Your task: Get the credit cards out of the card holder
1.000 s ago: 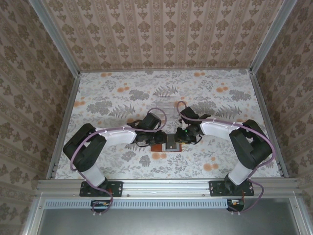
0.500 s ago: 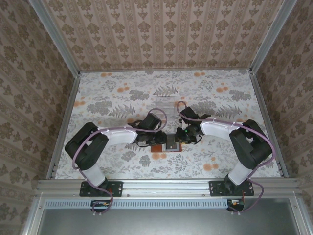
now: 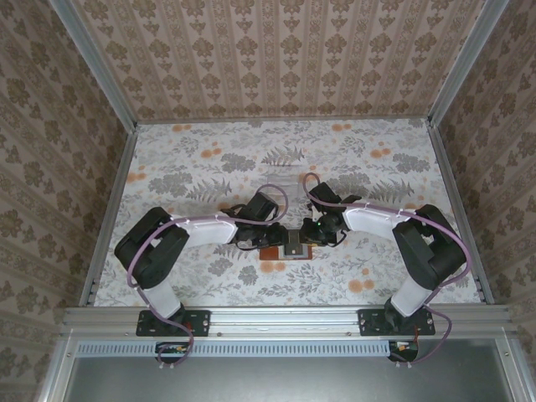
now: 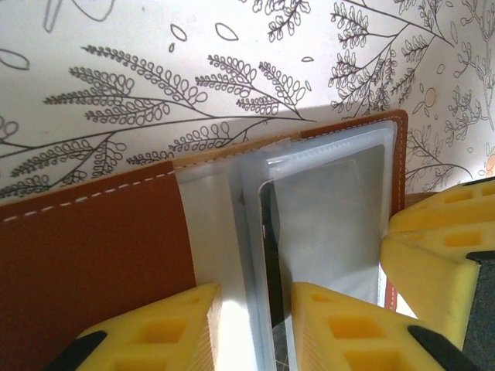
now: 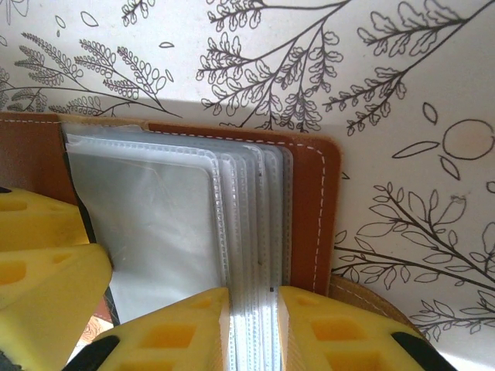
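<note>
The card holder (image 3: pixel 289 248), a reddish-brown leather wallet, lies open on the table between both grippers. In the left wrist view its leather (image 4: pixel 93 239) and clear sleeves show, with the dark edge of a credit card (image 4: pixel 269 247) standing in a raised sleeve. My left gripper (image 4: pixel 255 291) (image 3: pixel 258 241) straddles that sleeve and card, its jaws narrowly open with a bright gap on the left side. My right gripper (image 5: pixel 254 294) (image 3: pixel 311 237) is partly open over the stacked edges of the card holder's sleeves (image 5: pixel 259 224) beside the leather cover (image 5: pixel 309 201).
Each wrist view catches a yellow finger of the other gripper (image 4: pixel 441 239) (image 5: pixel 39 255) close by. The flowered tablecloth (image 3: pixel 251 159) stretches behind the wallet. Patterned walls and aluminium rails (image 3: pixel 113 201) bound the table on three sides.
The left arm has shifted slightly rightward toward the wallet. The right arm and the card holder have not moved.
</note>
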You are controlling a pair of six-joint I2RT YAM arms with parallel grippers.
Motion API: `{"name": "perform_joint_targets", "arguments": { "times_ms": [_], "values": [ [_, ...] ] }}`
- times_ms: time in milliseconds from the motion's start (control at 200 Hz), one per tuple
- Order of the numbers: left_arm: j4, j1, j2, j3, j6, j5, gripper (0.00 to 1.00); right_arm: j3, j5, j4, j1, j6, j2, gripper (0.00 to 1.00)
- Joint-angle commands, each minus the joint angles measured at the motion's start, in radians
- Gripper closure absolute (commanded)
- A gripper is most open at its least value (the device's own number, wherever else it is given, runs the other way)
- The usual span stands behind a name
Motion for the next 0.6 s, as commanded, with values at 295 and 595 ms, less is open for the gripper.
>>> {"name": "perform_joint_targets", "arguments": {
  "times_ms": [295,595],
  "values": [
    [-0.097,-0.005,0.005,0.018,0.037,-0.041,0.77,0.008,0.076,-0.066,0.001,-0.017,-0.001,0.81],
    [-0.106,-0.006,-0.006,0.013,0.038,-0.051,0.78,0.007,0.076,-0.064,0.001,-0.018,0.003,0.85]
  ]
}}
